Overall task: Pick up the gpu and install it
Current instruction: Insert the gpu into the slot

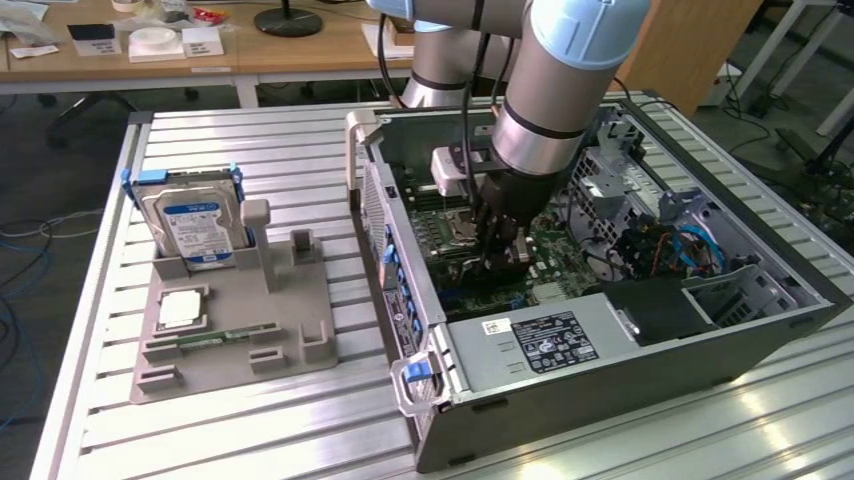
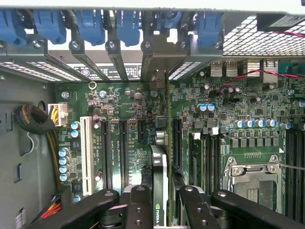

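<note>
Claw: I have my claw (image 2: 164, 210) down inside the open computer case (image 1: 747, 330), its two black fingers (image 2: 138, 205) part-way closed on the gpu (image 2: 159, 176), one on each flat side of the card.
Gpu: I see it edge-on in the wrist view, held upright between the fingers, its long edge lined up with an expansion slot (image 2: 169, 129) on the green motherboard (image 2: 238, 105). Its far end reaches the rear bracket bay (image 2: 159, 52) under the blue retention clips (image 2: 128, 24). Whether it is fully seated in the slot I cannot tell.
Arm: in the exterior view my arm (image 1: 561, 90) comes down from above into the middle of the case, with the claw (image 1: 501, 255) low over the board.
Case: it lies on its side with the side panel off, on the exterior view's right half of the slatted metal desk (image 1: 254, 130).
Parts tray: a grey holder (image 1: 267, 330) sits near the desk's edge on the exterior view's left, a short gap from the case.
Tray contents: a hard drive (image 1: 194, 225) with a blue and white label stands upright at its far end; a processor chip (image 1: 180, 308) lies flat in front of it, and a narrow green memory stick (image 1: 220, 338) lies just beside the chip.
</note>
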`<state>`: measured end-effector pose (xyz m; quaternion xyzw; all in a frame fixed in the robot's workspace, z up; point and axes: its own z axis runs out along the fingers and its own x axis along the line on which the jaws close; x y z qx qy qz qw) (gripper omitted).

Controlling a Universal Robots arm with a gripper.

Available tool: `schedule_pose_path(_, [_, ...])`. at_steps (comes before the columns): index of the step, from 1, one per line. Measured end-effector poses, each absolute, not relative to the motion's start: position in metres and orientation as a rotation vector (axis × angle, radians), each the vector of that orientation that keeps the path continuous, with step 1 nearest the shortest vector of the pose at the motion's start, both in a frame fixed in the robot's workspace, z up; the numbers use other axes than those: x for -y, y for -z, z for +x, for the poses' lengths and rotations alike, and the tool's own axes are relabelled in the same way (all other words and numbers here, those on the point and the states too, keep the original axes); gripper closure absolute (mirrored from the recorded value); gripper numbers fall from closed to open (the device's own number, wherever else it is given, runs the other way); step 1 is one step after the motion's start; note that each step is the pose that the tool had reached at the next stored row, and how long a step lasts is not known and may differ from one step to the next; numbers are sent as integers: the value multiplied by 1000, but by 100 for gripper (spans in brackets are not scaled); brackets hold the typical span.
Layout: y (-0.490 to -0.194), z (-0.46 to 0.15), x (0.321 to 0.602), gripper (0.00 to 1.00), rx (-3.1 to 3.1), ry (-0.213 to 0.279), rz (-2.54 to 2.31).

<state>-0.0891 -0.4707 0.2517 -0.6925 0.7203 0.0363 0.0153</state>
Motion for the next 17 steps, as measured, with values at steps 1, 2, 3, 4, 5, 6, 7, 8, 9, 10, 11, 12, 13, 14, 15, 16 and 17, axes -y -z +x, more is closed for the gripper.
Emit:
schedule_pose_path(1, [-251,-89,471,73,-2241,-113,-2155])
schedule_pose_path(2, [-250,-89,471,73,-2241,-113,-2155])
schedule_pose_path(3, [-250,-89,471,73,-2241,-113,-2155])
schedule_pose_path(4, [-250,-89,471,73,-2241,-113,-2155])
schedule_pose_path(5, [-250,-89,471,73,-2241,-113,-2155])
schedule_pose_path(6, [-250,-90,471,73,-2241,-113,-2155])
schedule_pose_path(7, [-250,-90,471,73,-2241,-113,-2154])
schedule_pose_path(8, [-250,-90,470,73,-2241,-113,-2154])
schedule_pose_path(9, [-250,-90,471,73,-2241,-113,-2154])
schedule_pose_path(10, [-250,-91,471,73,-2241,-113,-2154])
schedule_pose_path(11, [-250,-91,471,73,-2241,-113,-2155])
schedule_pose_path(12, [-250,-91,471,73,-2241,-113,-2155])
schedule_pose_path(13, [-250,-91,471,73,-2241,-113,-2155])
schedule_pose_path(14, [-250,-91,471,73,-2241,-113,-2155])
schedule_pose_path(15, [-250,-91,471,73,-2241,-113,-2155])
schedule_pose_path(16, [-250,-91,471,73,-2241,-113,-2155])
schedule_pose_path(17, [-250,-91,471,73,-2241,-113,-2155])
